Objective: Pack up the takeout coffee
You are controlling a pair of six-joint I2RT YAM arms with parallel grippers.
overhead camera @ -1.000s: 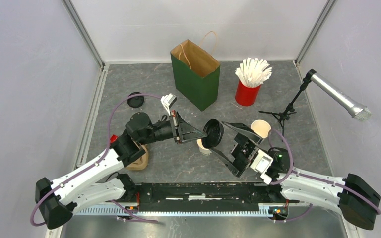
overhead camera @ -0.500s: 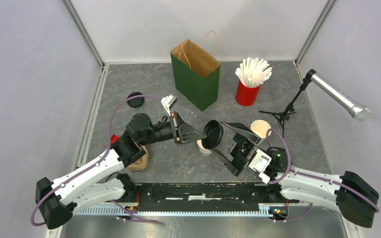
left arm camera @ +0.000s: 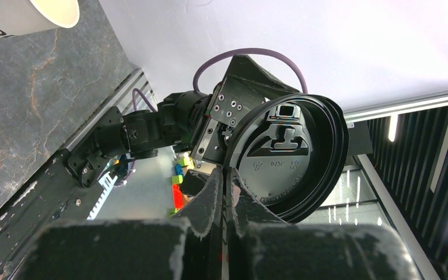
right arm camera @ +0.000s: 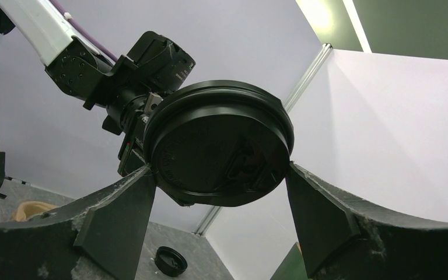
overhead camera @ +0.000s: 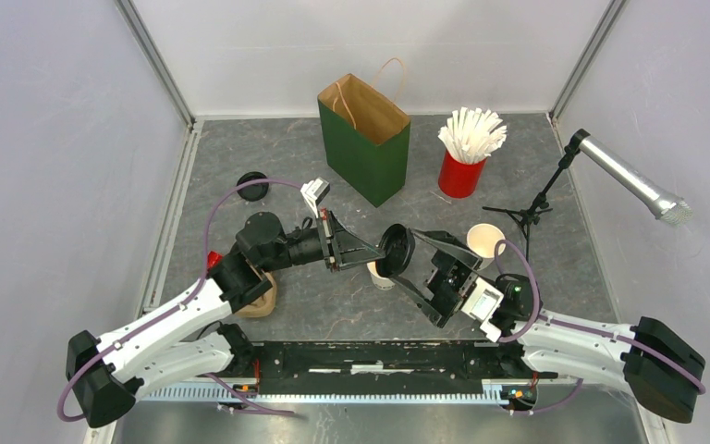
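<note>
My left gripper (overhead camera: 381, 252) is shut on the rim of a round black lid (overhead camera: 397, 250) and holds it on edge above the table. It pinches the lid's (left arm camera: 291, 154) lower left rim in the left wrist view (left arm camera: 228, 175). My right gripper (overhead camera: 413, 265) is open, its jaws standing either side of that lid (right arm camera: 221, 143) without touching it. One white paper cup (overhead camera: 381, 275) stands open just below the lid. A second open cup (overhead camera: 485, 240) stands to the right. A second black lid (overhead camera: 252, 186) lies on the table at the left.
A green paper bag (overhead camera: 365, 139) stands open at the back. A red cup of white straws (overhead camera: 462, 171) is to its right. A microphone on a stand (overhead camera: 536, 205) is at the right. A brown pulp carrier (overhead camera: 259, 298) lies under my left arm.
My right gripper has crept slightly left, closer around the held lid. The left gripper and the lid have barely moved.
</note>
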